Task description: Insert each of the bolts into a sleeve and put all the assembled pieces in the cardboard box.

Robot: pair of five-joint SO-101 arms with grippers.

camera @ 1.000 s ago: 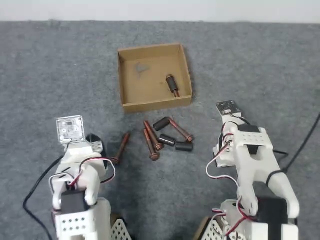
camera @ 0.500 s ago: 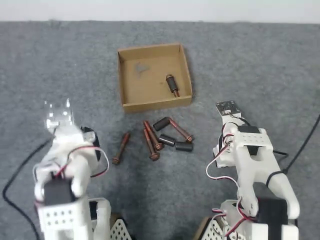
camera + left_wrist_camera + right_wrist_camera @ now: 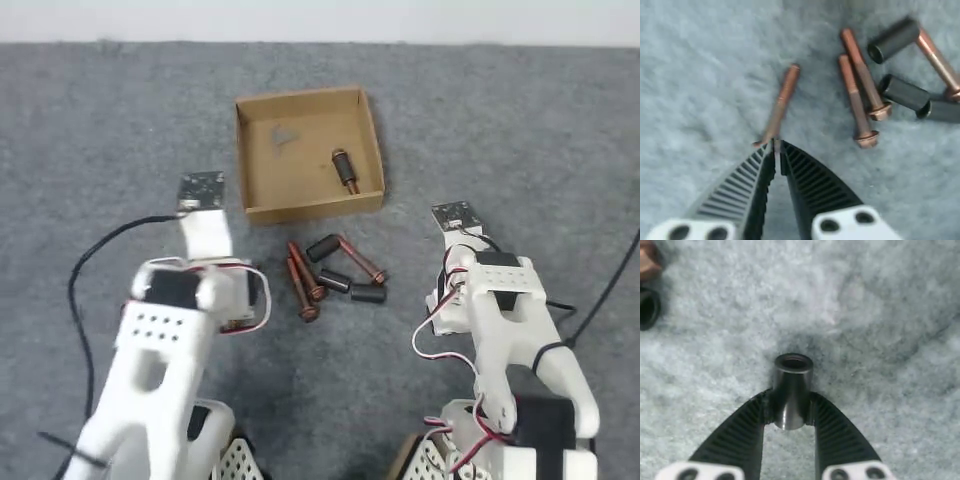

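Right gripper (image 3: 791, 409) clamps dark sleeve (image 3: 793, 382), frame centre. Left gripper (image 3: 776, 147) nearly closed, tips at lone bolt (image 3: 782, 100) head.

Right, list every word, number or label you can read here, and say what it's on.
There is no readable text here.
Cardboard box: plain walls and a grey smudge on its floor, no lettering.
Bolts and sleeves: no markings visible.
Small boards at the arms' ends: any print is too small to read.
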